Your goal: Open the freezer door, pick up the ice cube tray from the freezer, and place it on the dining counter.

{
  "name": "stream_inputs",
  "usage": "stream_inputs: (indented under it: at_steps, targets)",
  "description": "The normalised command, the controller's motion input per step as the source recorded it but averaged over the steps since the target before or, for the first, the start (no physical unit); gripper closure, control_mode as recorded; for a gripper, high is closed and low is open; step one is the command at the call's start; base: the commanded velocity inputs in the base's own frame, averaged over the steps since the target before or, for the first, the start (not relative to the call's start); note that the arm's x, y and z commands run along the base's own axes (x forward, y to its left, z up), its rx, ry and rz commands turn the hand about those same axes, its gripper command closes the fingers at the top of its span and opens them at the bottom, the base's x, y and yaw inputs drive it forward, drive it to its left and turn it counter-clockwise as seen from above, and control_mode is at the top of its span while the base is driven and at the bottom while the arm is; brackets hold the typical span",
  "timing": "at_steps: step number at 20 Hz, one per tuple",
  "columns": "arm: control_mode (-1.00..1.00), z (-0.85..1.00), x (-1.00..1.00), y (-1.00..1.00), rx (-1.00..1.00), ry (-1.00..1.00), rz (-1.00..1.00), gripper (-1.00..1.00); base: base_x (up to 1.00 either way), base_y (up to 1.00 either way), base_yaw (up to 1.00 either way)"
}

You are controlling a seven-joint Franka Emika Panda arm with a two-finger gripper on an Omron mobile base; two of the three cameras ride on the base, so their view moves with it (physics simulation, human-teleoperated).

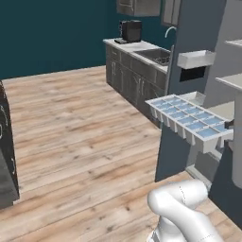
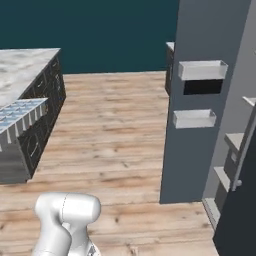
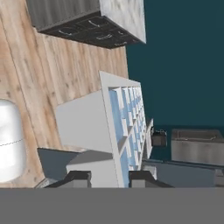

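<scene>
The ice cube tray (image 1: pixel 189 119), light grey with two rows of pale blue cells, hangs level in the air beside the open freezer door (image 1: pixel 182 137). My gripper (image 3: pixel 109 178) is shut on the tray's near end (image 3: pixel 124 127), one dark fingertip (image 3: pixel 78 177) on each side of its rim. In the right base view the tray (image 2: pixel 20 117) shows at the left edge, in front of the dining counter (image 2: pixel 22 67) with its marble top and dark base. The freezer (image 2: pixel 235 142) stands open at the right, with grey shelves.
White bins (image 2: pixel 202 70) hang on the inside of the freezer door. A kitchen counter with a sink (image 1: pixel 153 54) and a black coffee machine (image 1: pixel 130 30) runs along the teal wall. Bare wood floor (image 1: pixel 80 132) lies between the freezer and the dining counter's base (image 1: pixel 7 160).
</scene>
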Motion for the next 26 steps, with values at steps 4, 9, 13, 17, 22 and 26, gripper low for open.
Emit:
stream_inputs:
  at_steps: [4, 9, 13, 17, 22, 26]
  targets:
    - [1.00, 0.00, 0.00, 0.00, 0.00, 0.00, 0.00, 1.00, 0.17, 0.00, 0.42]
    - [1.00, 0.00, 0.00, 0.00, 0.00, 0.00, 0.00, 1.00, 0.58, 0.00, 0.32]
    - [1.00, 0.00, 0.00, 0.00, 0.00, 0.00, 0.00, 1.00, 0.68, 0.02, 0.25]
    - [1.00, 0.00, 0.00, 0.00, 0.00, 0.00, 0.00, 1.00, 0.59, 0.26, 0.20]
    - [1.00, 0.00, 0.00, 0.00, 0.00, 0.00, 0.00, 1.00, 0.43, 0.65, 0.13]
    - [1.00, 0.00, 0.00, 0.00, 0.00, 0.00, 0.00, 1.00, 0.32, 0.93, 0.08]
